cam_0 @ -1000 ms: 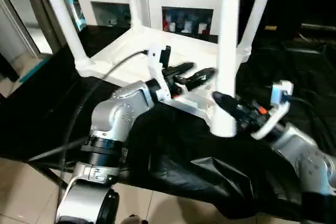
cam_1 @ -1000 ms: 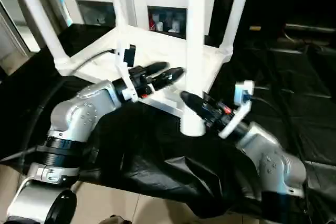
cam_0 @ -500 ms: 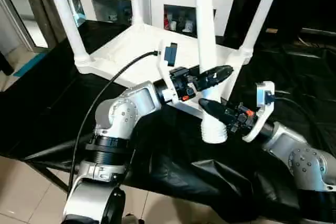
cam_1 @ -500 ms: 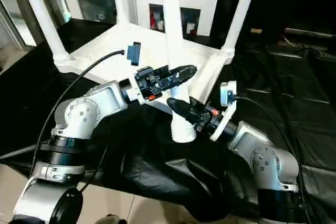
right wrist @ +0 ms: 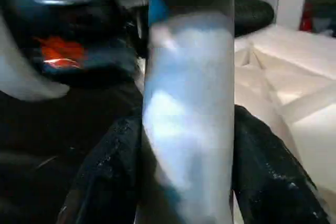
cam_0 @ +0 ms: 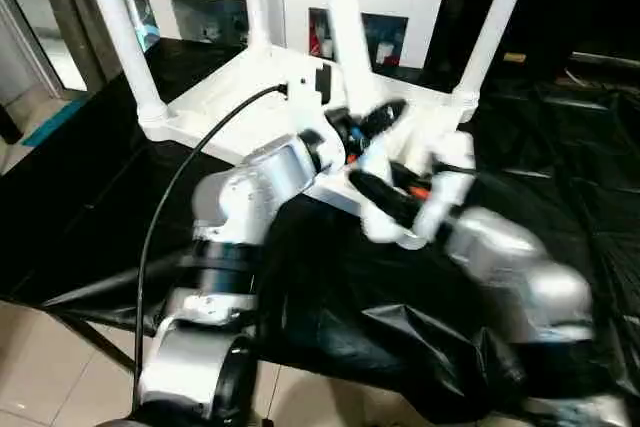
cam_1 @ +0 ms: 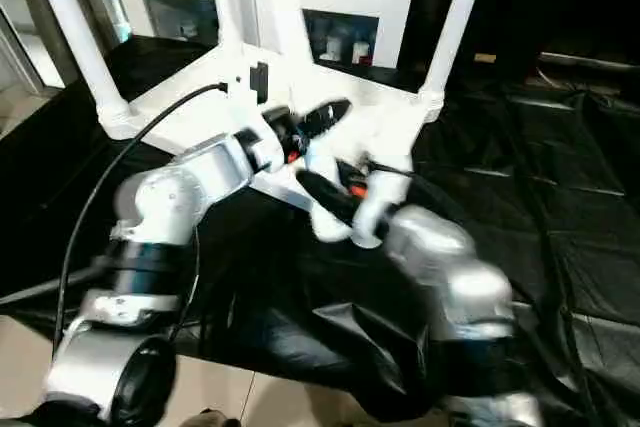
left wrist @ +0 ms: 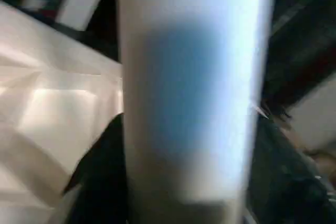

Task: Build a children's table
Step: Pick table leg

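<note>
The children's table (cam_0: 250, 97) lies upside down on the black-draped surface (cam_0: 560, 197), just beyond both tools, three legs seated in their corner sockets. The fourth leg (cam_0: 345, 22) leans from the near corner, its thick foot end (cam_0: 385, 222) caught between the two tools. Judged from its look, the leg is a light, stiff, smooth plastic tube that could slip and swing; you should hold it low, near the thick end, and steer it square into the socket. The right tool (right wrist: 184, 145) is clenched on the leg, a black finger on either side. The left tool (left wrist: 184, 182) straddles the leg a little above the right tool; you cannot tell from the frames whether it has closed on it. Against the earlier frame, the leg has tipped from near upright to a lean toward the left arm's side, and the left tool, then standing wide beside the leg, has come around it.
</note>
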{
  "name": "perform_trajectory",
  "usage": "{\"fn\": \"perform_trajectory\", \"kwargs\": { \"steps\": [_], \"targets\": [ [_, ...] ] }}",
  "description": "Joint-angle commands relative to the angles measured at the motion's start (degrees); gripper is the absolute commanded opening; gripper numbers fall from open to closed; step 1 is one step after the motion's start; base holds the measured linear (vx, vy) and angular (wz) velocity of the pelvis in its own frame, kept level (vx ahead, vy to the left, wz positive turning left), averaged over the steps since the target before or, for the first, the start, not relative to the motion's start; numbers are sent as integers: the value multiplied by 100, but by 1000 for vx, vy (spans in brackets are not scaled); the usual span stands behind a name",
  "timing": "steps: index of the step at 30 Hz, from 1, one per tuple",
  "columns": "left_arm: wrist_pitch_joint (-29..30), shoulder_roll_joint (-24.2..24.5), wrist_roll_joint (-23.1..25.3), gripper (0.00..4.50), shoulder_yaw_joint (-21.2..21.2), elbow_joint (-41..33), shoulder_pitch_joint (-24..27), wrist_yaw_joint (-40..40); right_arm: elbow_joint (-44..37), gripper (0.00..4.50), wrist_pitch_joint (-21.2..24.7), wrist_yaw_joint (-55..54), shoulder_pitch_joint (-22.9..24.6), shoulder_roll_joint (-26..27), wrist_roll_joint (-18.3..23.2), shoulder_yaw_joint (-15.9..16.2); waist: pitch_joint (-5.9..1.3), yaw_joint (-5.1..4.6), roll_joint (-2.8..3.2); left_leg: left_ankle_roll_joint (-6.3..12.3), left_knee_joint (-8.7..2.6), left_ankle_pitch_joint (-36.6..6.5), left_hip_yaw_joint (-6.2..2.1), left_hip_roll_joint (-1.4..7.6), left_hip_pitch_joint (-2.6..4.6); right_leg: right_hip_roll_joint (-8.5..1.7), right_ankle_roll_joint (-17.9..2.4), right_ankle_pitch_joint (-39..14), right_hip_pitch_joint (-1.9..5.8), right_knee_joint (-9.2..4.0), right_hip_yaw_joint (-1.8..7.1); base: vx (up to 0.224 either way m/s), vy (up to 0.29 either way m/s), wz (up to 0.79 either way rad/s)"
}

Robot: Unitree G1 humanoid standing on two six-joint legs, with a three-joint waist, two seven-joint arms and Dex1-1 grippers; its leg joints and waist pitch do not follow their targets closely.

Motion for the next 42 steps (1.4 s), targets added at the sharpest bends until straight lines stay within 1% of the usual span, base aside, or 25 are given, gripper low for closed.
{"fn": "perform_trajectory", "kwargs": {
  "steps": [1, 3, 5, 8, 13, 14, 15, 16, 17, 19, 20, 21, 22, 23, 25, 26, 27, 28, 30, 31, 33, 36, 37, 39, 42],
  "targets": [
    [-61, -74, 33, 264, 86, 23, -113, 260, 26, 191, -169, -91, -127, 31, -183, 146, -450, -4, -104, 156, -396, -621, -87, 213, 85, -407, -823, -1251, 325, -391, 307, 0, 0, 0],
    [-70, -127, 110, 244, 136, 12, -141, 436, 140, 191, -361, -217, -178, 77, -413, 274, -454, -2, -104, 198, -388, -570, -82, 211, 83, -409, -898, -1094, 325, -374, 310, 0, 0, 0],
    [-88, -141, 143, 242, 139, 11, -145, 489, 174, 191, -400, -244, -195, 102, -444, 287, -457, -2, -107, 250, -382, -536, -78, 209, 87, -406, -938, -977, 328, -364, 314, 0, 0, 0],
    [-187, -129, 235, 206, 74, 45, -156, 551, 257, 191, -513, -366, -265, 187, -563, 281, -457, -8, -109, 298, -384, -485, -80, 213, 78, -406, -998, -869, 333, -347, 315, 0, 0, 0],
    [-245, -86, 276, 192, 55, 47, -167, 567, 283, 191, -570, -407, -309, 157, -656, 284, -444, -2, -98, 281, -388, -606, -73, 213, 93, -413, -970, -1020, 332, -372, 319, 0, 0, 0],
    [-271, -31, 304, 191, -18, 42, -170, 425, 295, 226, -685, -344, -310, 144, -669, 299, -446, -1, -93, 269, -388, -611, -76, 214, 94, -413, -964, -1035, 331, -372, 317, 0, 0, 0],
    [-287, 75, 343, 191, -152, 10, -170, 159, 229, 247, -653, -191, -277, 182, -457, 210, -447, 8, -75, 274, -393, -640, -82, 206, 98, -412, -928, -1078, 329, -382, 316, 0, 0, 0],
    [-295, 173, 371, 191, -272, -25, -166, -83, 169, 261, -583, -70, -252, 214, -255, 114, -442, -3, -88, 261, -397, -663, -79, 213, 98, -404, -917, -1083, 326, -378, 317, 0, 0, 0],
    [-316, 314, 382, 191, -432, -85, -153, -456, 84, 261, -432, 82, -231, 218, 0, -6, -440, 6, -83, 292, -404, -700, -81, 206, 104, -412, -894, -1134, 331, -396, 317, 0, 0, 0],
    [-268, 557, 284, 191, -620, -201, -127, -1107, -50, 280, -111, 394, -219, 152, 424, -200, -450, 5, -61, 313, -412, -660, -92, 224, 113, -408, -922, -1005, 338, -365, 324, 0, 0, 0],
    [-211, 672, 197, 191, -676, -254, -117, -1423, -118, 280, 69, 572, -218, 89, 631, -286, -458, 11, -53, 311, -406, -614, -94, 234, 109, -410, -970, -889, 341, -337, 325, 0, 0, 0],
    [-135, 803, 95, 190, -725, -299, -111, -1761, -186, 304, 269, 774, -220, -23, 827, -352, -462, 13, -41, 332, -403, -550, -95, 231, 118, -401, -1048, -726, 348, -319, 323, 0, 0, 0],
    [-23, 957, -36, 190, -776, -340, -108, -2166, -252, 310, 525, 1052, -224, -169, 1080, -403, -469, 14, -29, 320, -393, -462, -91, 245, 116, -408, -1164, -520, 335, -282, 327, 0, 0, 0],
    [49, 1056, -118, 190, -807, -358, -109, -2422, -285, 311, 685, 1231, -230, -266, 1234, -425, -467, 14, -30, 339, -390, -472, -85, 229, 122, -399, -1214, -482, 344, -283, 321, 0, 0, 0],
    [203, 1305, -362, 190, -892, -424, -105, -3157, -387, 312, 1245, 1721, -238, -582, 1714, -482, -469, 28, -23, 396, -380, -485, -72, 216, 120, -398, -1317, -455, 364, -278, 327, 0, 0, 0],
    [350, 1380, -550, 190, -870, -465, -123, -3442, -471, 312, 1410, 2012, -206, -775, 1851, -413, -469, 28, -23, 396, -380, -485, -72, 216, 120, -398, -1317, -455, 364, -278, 327, 0, 0, 0],
    [630, 1458, -980, 190, -758, -578, -160, -3961, -603, 312, 1729, 2462, -143, -1086, 2046, -243, -464, 47, -29, 366, -374, -509, -67, 218, 118, -408, -1368, -481, 376, -260, 325, 0, 0, 0],
    [787, 1474, -1191, 190, -700, -645, -174, -4149, -654, 312, 1807, 2620, -111, -1191, 2090, -158, -456, 55, -29, 342, -377, -561, -66, 224, 115, -418, -1382, -576, 372, -276, 325, 0, 0, 0],
    [906, 1489, -1356, 190, -656, -693, -187, -4303, -683, 312, 1859, 2726, -92, -1259, 2120, -92, -449, 57, -37, 271, -376, -663, -59, 225, 114, -436, -1398, -765, 367, -295, 326, 0, 0, 0],
    [1007, 1509, -1511, 190, -640, -724, -207, -4533, -712, 312, 1962, 2795, -87, -1308, 2174, -42, -439, 55, -37, 244, -379, -743, -62, 217, 113, -433, -1355, -933, 363, -315, 325, 0, 0, 0],
    [1025, 1519, -1548, 190, -643, -723, -216, -4622, -719, 312, 2011, 2804, -91, -1316, 2197, -33, -432, 54, -40, 184, -387, -801, -69, 219, 119, -433, -1247, -1193, 361, -346, 323, 0, 0, 0],
    [1121, 1488, -1685, 190, -631, -770, -222, -4730, -733, 279, 2110, 2831, -101, -1316, 2265, -16, -419, 53, -38, 73, -396, -953, -73, 213, 132, -432, -1060, -1665, 343, -405, 315, 0, 0, 0],
    [1206, 1464, -1816, 190, -646, -781, -236, -4889, -733, 279, 2277, 2866, -139, -1301, 2427, -24, -415, 57, -17, 57, -398, -1013, -73, 211, 156, -423, -1000, -1806, 327, -433, 311, 0, 0, 0],
    [1227, 1479, -1838, 190, -666, -750, -249, -4985, -738, 265, 2373, 2907, -163, -1313, 2528, -41, -416, 57, -22, 23, -409, -1042, -85, 223, 142, -418, -958, -1831, 329, -432, 306, 0, 0, 0],
    [1255, 1509, -1839, 190, -681, -722, -255, -5047, -743, 232, 2430, 2944, -180, -1328, 2577, -49, -419, 61, -19, -3, -415, -1066, -89, 219, 151, -420, -924, -1885, 322, -441, 304, 0, 0, 0]
  ]
}}
